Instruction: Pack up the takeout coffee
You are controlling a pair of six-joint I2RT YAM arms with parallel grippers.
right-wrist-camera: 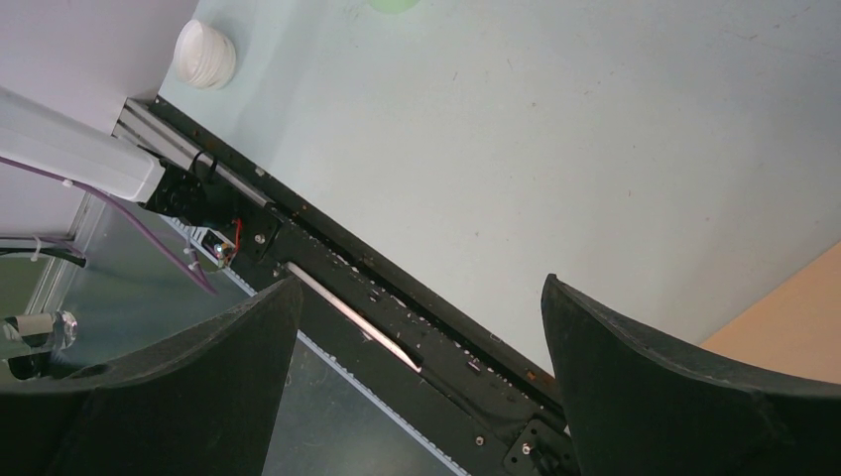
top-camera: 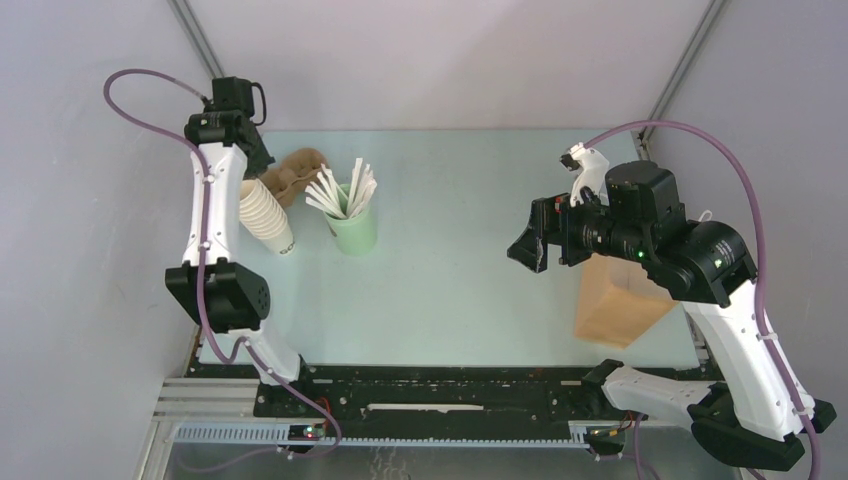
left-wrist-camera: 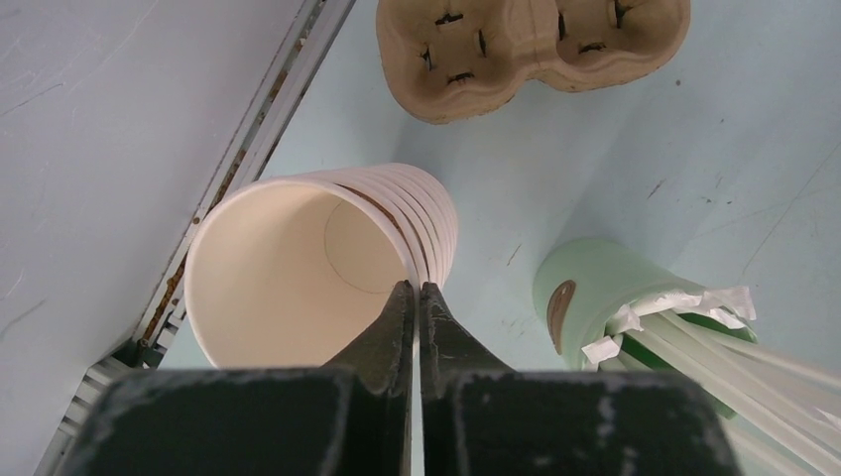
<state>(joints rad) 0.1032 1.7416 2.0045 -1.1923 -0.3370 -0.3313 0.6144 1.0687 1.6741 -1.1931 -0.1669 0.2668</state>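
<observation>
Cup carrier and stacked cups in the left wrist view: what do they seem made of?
The cup carrier is likely moulded paper pulp: matte brown with rough, fibrous edges. The stacked cups are probably paperboard: smooth cream, thin walls with rolled rims.

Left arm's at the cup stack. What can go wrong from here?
1. The left gripper is shut at the top rim of the cup stack; nested cups may lift together.
2. The green cup of sticks stands close beside the stack; a sideways pull might knock it.

No fully legible text; only small dark lettering on the bottom cup of the stack and an unreadable brown mark on the green cup.
</observation>
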